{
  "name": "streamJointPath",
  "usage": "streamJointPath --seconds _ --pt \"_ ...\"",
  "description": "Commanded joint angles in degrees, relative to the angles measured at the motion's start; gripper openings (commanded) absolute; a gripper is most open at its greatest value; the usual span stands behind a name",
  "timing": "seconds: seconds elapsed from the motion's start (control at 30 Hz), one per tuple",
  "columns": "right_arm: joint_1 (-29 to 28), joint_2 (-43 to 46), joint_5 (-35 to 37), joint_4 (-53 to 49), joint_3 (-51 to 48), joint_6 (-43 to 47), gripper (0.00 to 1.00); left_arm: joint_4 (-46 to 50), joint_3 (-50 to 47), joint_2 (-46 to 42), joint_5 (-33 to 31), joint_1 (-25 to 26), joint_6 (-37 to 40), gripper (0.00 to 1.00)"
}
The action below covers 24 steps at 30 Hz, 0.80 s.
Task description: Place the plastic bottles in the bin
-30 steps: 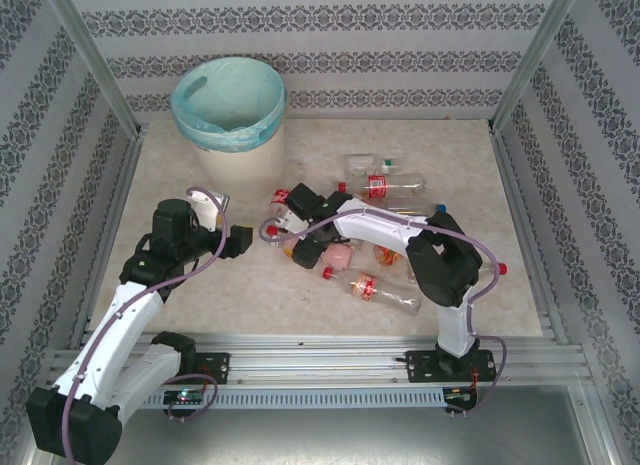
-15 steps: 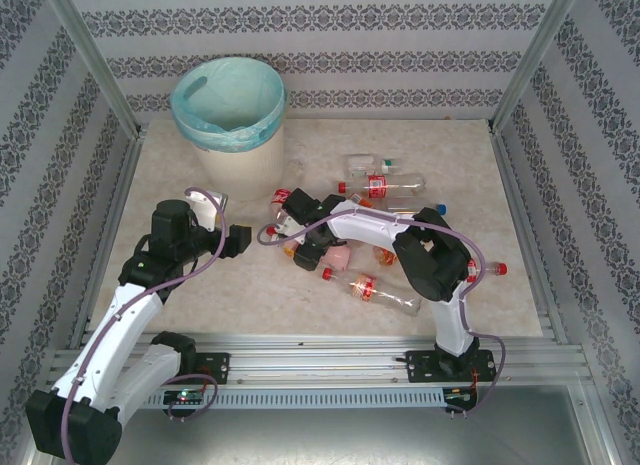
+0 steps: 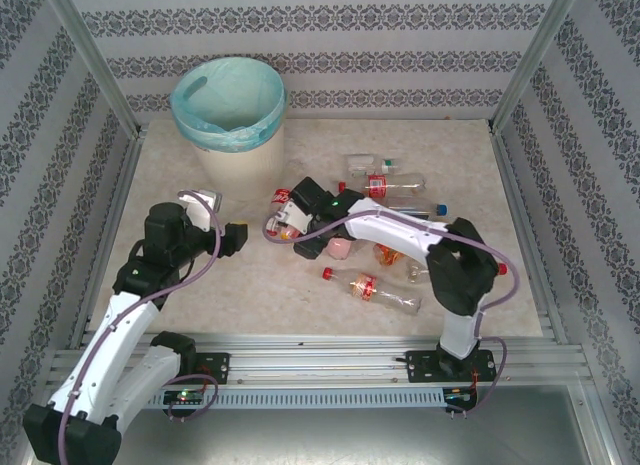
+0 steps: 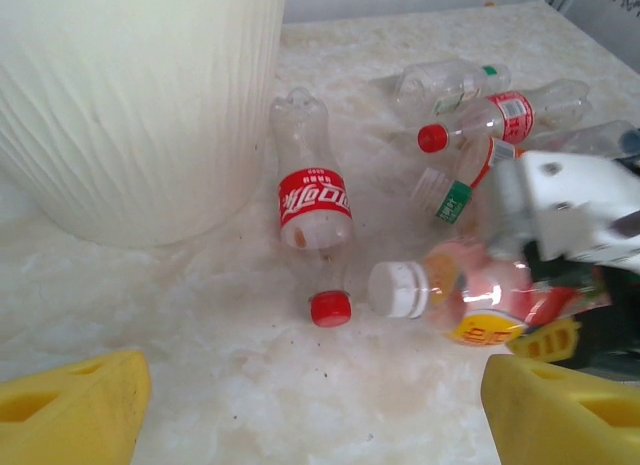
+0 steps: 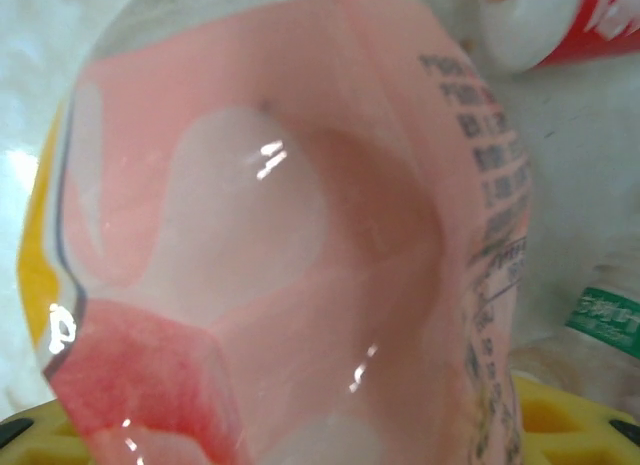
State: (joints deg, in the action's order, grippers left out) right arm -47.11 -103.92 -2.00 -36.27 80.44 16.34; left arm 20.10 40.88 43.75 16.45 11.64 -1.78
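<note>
While the left hand [image 4: 315,395] hangs wide open near the bin [image 3: 235,160], the right hand's [image 5: 300,425] yellow fingers [image 5: 565,415] flank a pink bottle [image 5: 300,235]; whether they grip it I cannot tell. Other bottles [image 3: 385,185] lie scattered on the marbled desk [image 3: 250,295], patterned walls [image 3: 330,20] around.

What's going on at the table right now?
The right gripper is down among the plastic bottles on the table, with the pink bottle between its fingers; whether it grips yet is unclear. The left gripper hangs open and empty beside the bin, facing them.
</note>
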Motion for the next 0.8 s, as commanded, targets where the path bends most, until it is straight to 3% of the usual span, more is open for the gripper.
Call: streamJointPath --seconds 0.0,0.17,0.47,0.6,0.77 --pt "0.3 5.8 -4.1 3.5 -2.9 0.0 0.54 -3.1 1.0 -2.4 -1.0 0.5 1.3 0.87" --pt "2.9 12.7 -10.3 6.7 -6.0 -2.6 0.53 -5.4 3.3 -4.0 3.0 0.4 1.1 0.89" --pt "8.7 26.1 -23.1 15.0 -11.7 -8.3 0.52 -15.3 9.4 2.3 23.9 0.6 -5.9 0.89" --pt "10.4 32.0 -29.2 22.6 -15.2 -12.4 0.52 -20.9 11.8 6.0 31.5 3.4 -9.6 0.90" --pt "11.0 36.3 -33.6 29.0 -17.0 -15.9 0.52 -28.1 13.6 9.4 36.5 8.6 -14.4 0.91"
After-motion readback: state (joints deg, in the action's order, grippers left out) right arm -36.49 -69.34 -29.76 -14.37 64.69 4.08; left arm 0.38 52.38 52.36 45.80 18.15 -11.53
